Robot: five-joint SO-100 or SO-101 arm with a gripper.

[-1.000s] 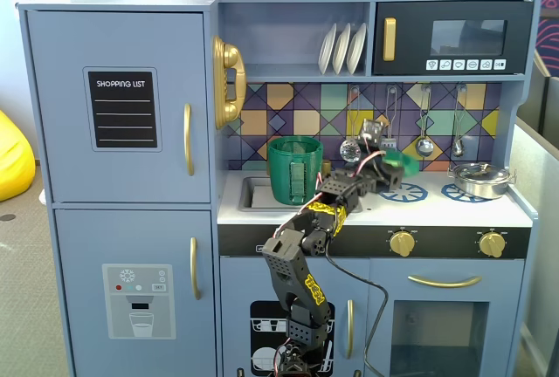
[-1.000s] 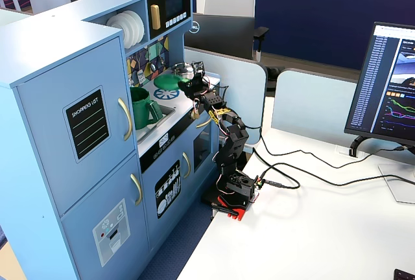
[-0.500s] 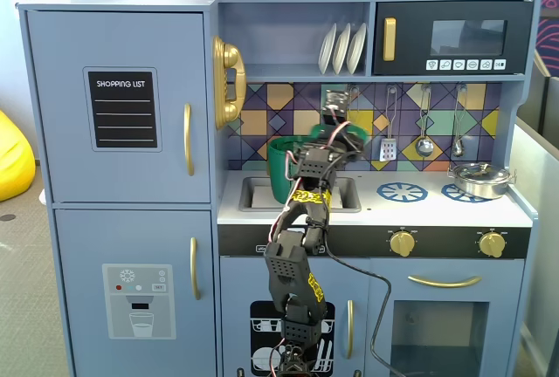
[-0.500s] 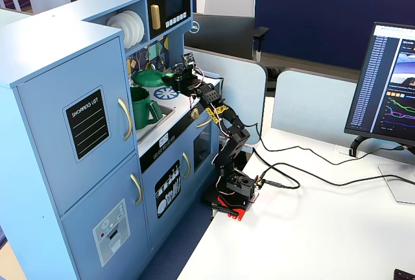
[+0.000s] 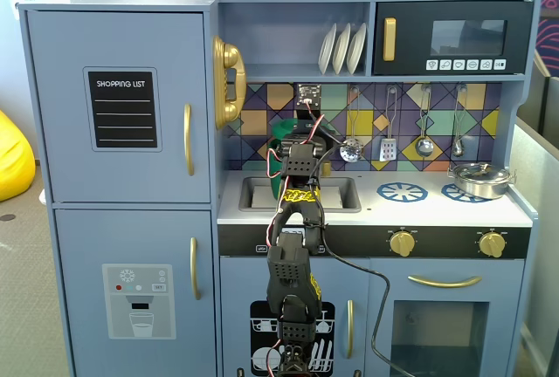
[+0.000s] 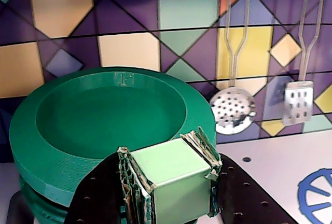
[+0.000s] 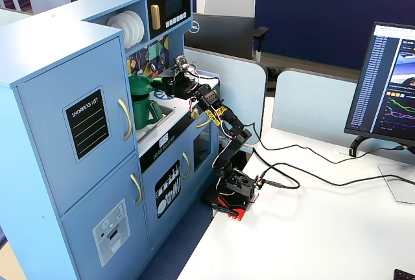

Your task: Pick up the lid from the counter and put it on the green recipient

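Note:
In the wrist view my gripper (image 6: 165, 149) is shut on the light-green square knob (image 6: 166, 169) of the lid (image 6: 104, 115), a round green disc with a dished face. The disc lies over the darker ribbed body of the green recipient (image 6: 36, 203), close on its mouth; I cannot tell whether it rests fully. In a fixed view the lid (image 7: 138, 85) sits tilted above the handled green recipient (image 7: 148, 113) at the sink, with the gripper (image 7: 159, 85) beside it. In the front fixed view the arm hides most of the lid (image 5: 281, 130).
The sink (image 5: 258, 192) lies under the recipient. A strainer (image 6: 233, 111) and a spatula (image 6: 297, 101) hang on the tiled back wall to the right. Blue burner rings (image 5: 402, 191) and a silver pot (image 5: 479, 178) are on the counter's right.

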